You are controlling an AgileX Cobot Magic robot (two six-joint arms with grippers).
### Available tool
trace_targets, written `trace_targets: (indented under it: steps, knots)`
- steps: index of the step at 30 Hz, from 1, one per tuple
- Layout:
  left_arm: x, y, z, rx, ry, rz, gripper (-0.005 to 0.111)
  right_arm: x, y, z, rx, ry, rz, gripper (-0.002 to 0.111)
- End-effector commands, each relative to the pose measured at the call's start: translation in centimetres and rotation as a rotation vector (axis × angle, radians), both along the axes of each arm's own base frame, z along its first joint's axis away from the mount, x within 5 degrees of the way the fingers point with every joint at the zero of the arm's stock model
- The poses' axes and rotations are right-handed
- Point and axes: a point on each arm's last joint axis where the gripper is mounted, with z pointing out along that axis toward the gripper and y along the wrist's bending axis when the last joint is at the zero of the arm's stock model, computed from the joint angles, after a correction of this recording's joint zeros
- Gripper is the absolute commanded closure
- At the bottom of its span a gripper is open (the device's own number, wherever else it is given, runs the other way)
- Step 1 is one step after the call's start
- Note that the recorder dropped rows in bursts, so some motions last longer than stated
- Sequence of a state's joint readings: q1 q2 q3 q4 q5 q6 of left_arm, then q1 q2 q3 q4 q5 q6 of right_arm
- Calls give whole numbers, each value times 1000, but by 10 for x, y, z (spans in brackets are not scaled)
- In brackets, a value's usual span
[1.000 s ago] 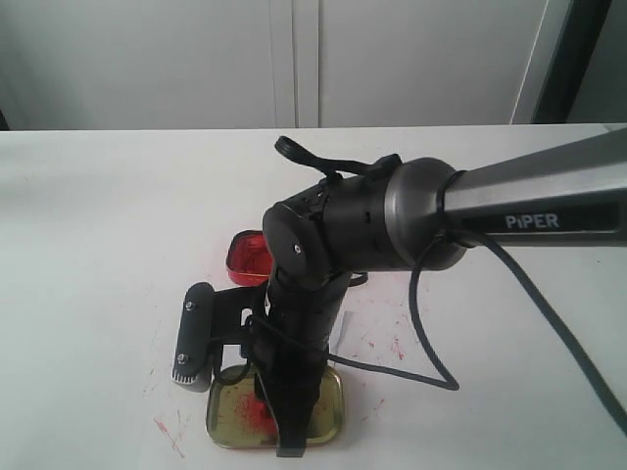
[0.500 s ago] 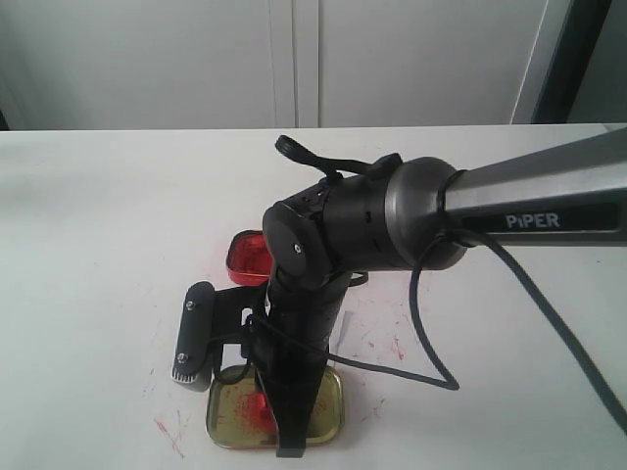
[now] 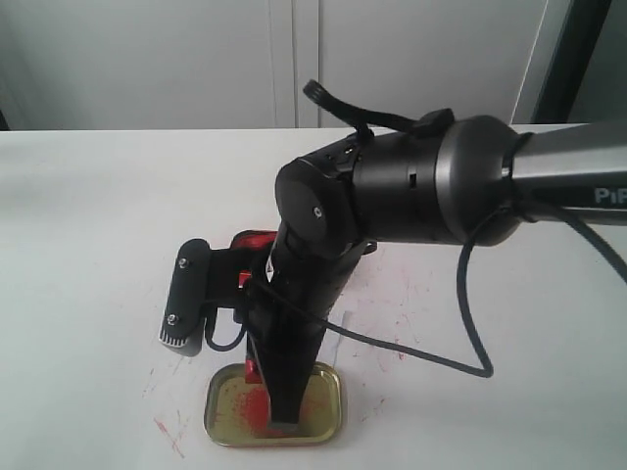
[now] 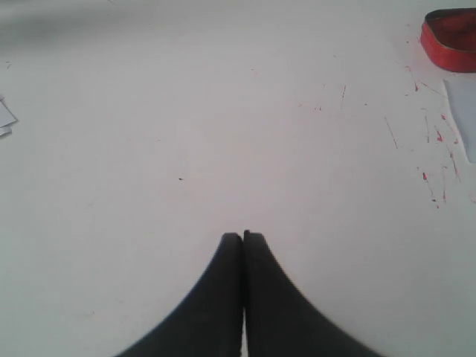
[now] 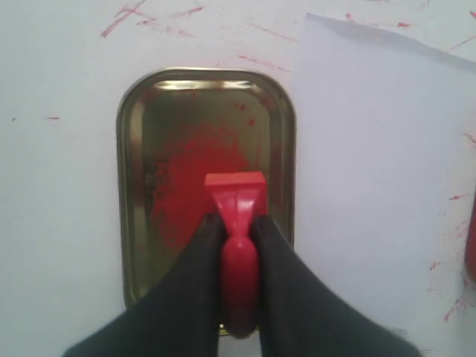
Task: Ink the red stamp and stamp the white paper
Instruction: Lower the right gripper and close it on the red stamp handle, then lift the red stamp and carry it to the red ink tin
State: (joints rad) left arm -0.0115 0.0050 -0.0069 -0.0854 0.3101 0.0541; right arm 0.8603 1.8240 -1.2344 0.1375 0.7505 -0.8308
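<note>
My right gripper (image 5: pixel 236 220) is shut on the knob of the red stamp (image 5: pixel 236 195). It holds the stamp's square base just above the red smear in the gold tin lid (image 5: pixel 134 186). In the exterior view the right arm reaches down over that lid (image 3: pixel 223 411), and a bit of the stamp (image 3: pixel 252 369) shows beside the fingers. The white paper (image 5: pixel 379 149) lies flat right beside the lid. The left gripper (image 4: pixel 243 236) is shut on nothing above bare tabletop, and the exterior view does not show it.
The red ink tin (image 4: pixel 450 30) sits beyond the paper's edge (image 4: pixel 462 111), and the arm partly hides the tin (image 3: pixel 257 240) in the exterior view. Red ink specks mark the white tabletop (image 3: pixel 171 431). A black cable (image 3: pixel 470 323) loops off the right arm.
The right arm has risen and shifted slightly right, lifting the stamp up off the smear in the gold lid. The lid has stayed in place.
</note>
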Motion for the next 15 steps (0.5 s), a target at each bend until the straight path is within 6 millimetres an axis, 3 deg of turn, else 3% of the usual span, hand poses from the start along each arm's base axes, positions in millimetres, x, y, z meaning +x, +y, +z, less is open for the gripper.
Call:
trace_targets:
  steps: [1,10,15]
  knots:
    - [0,0,-2,-15,-1,5,107,-2,1,7,19,-12,-2,108]
    - [0,0,-2,-15,-1,5,107,-1,1,8,34,4,-70,108]
    - [0,0,-2,-15,-1,5,107,11,0,22,58,-2,-111,108]
